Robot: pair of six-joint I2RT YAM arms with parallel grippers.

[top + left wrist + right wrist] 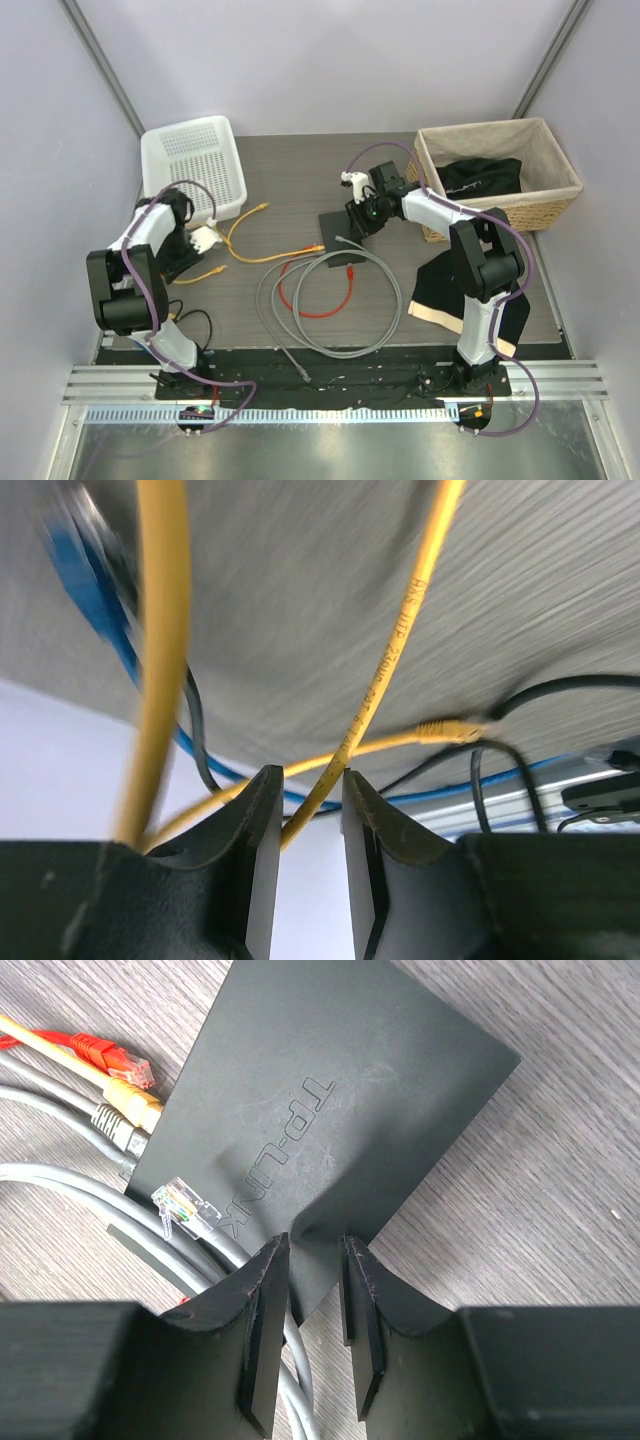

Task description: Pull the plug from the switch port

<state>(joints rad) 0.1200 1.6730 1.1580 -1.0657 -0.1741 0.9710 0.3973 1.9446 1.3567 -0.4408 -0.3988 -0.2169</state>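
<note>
Switch (347, 222): far of centre, just left of the wicker basket (540, 207).

Right gripper (314, 1295): fingers are part open above the switch's near corner, and they hide its tip from you.

Along the switch's left edge are a red plug (112, 1060), a yellow plug (138, 1108) and a grey plug (108, 1125). The sockets are out of sight, so how deep each plug sits is unclear. A clear plug (185, 1205) rests near them, contacts showing.

Left gripper (312, 810), at the table's left: narrow gap, with the yellow cable (400, 630) crossing it. The view is blurred, but the cable is not pinched.
</note>
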